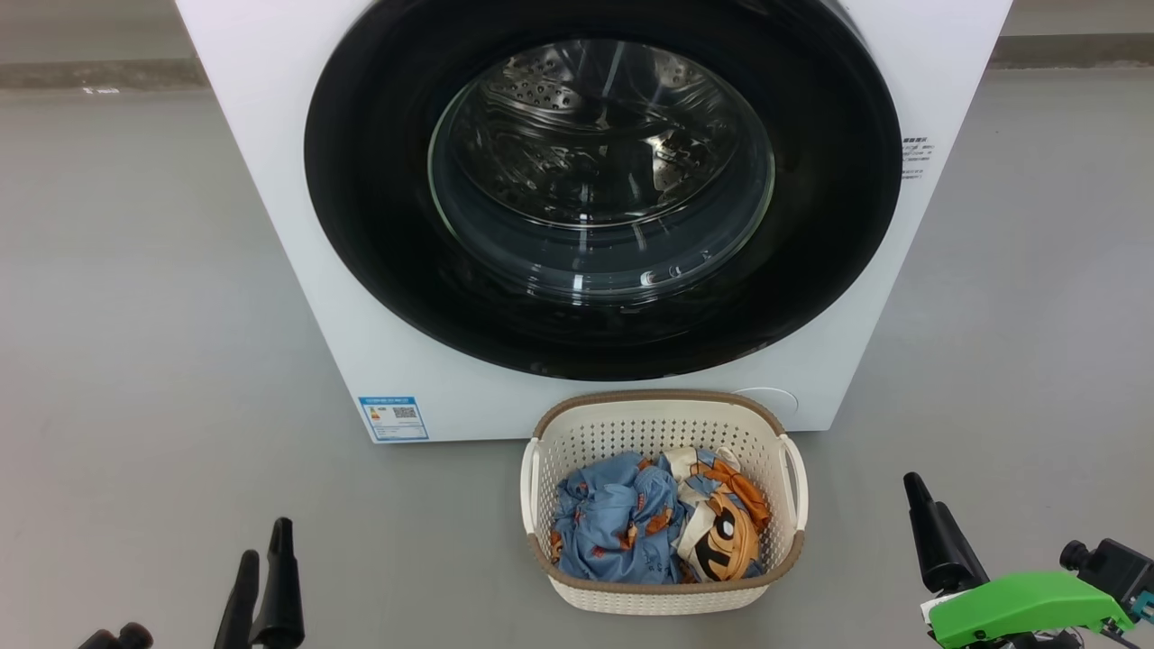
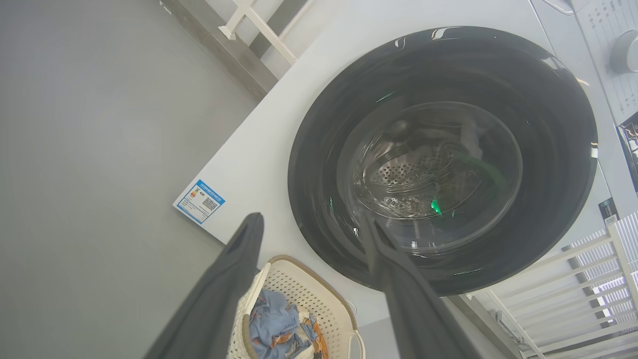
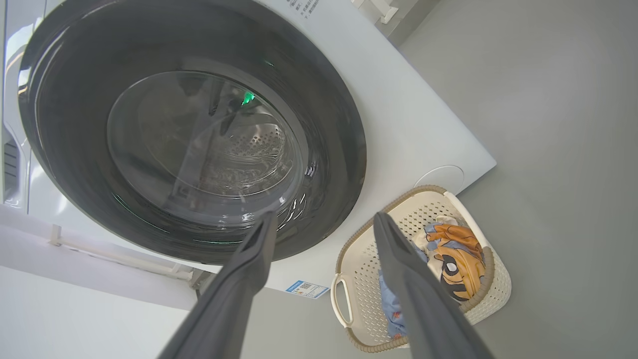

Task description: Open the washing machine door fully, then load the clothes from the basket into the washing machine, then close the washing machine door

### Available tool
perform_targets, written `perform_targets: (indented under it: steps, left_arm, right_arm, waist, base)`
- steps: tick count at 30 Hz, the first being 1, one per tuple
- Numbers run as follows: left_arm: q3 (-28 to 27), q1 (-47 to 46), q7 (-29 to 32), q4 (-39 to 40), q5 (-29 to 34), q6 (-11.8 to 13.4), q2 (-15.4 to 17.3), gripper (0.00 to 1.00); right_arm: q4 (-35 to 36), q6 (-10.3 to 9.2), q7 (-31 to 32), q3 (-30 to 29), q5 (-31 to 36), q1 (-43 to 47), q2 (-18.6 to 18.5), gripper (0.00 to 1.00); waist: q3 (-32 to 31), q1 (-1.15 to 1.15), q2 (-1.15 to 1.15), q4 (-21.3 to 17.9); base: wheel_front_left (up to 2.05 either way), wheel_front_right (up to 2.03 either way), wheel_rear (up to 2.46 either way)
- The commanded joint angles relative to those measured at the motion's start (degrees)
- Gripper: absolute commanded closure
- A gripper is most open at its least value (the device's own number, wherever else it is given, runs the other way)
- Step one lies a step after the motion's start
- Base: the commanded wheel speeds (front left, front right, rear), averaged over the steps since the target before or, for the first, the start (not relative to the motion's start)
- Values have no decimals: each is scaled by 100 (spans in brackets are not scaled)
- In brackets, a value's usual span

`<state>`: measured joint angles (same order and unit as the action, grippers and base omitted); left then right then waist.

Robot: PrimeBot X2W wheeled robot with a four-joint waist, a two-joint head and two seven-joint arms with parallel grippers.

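Grey floor [image 1: 135,315], basket [image 1: 663,595] holding clothes [image 1: 649,527]

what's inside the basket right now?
The basket holds two crumpled garments: the light blue garment with orange prints at left, the cream and orange garment with a black face beside it. They cover the bottom, so anything beneath is hidden.

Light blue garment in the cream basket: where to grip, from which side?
Likely best: pinch a raised fold near the middle of the light blue crumpled garment with orange prints, straight down from above. It lies bunched in the left half of the cream perforated plastic basket, whose walls block the sides. The cream and orange garment touches its right edge, so stay left.
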<state>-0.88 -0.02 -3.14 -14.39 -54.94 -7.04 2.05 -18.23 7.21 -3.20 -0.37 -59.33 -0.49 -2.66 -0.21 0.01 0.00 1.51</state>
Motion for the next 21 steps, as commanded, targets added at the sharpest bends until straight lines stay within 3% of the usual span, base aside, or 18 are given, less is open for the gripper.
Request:
perform_targets:
  steps: [1,21]
  left_arm:
    - [-70,-101,-89,211,235,-24,74,0]
    - [59,-110,-426,321,1687,-30,115,0]
  right_arm:
    - [152,17,-86,71,239,-247,-117,0]
    - [186,20,-423,271,1555,-285,-195,0]
  waist:
    - [-1,0,0,3]
    - [25,0,0,34]
  base:
    - [0,0,0]
    - [0,0,0]
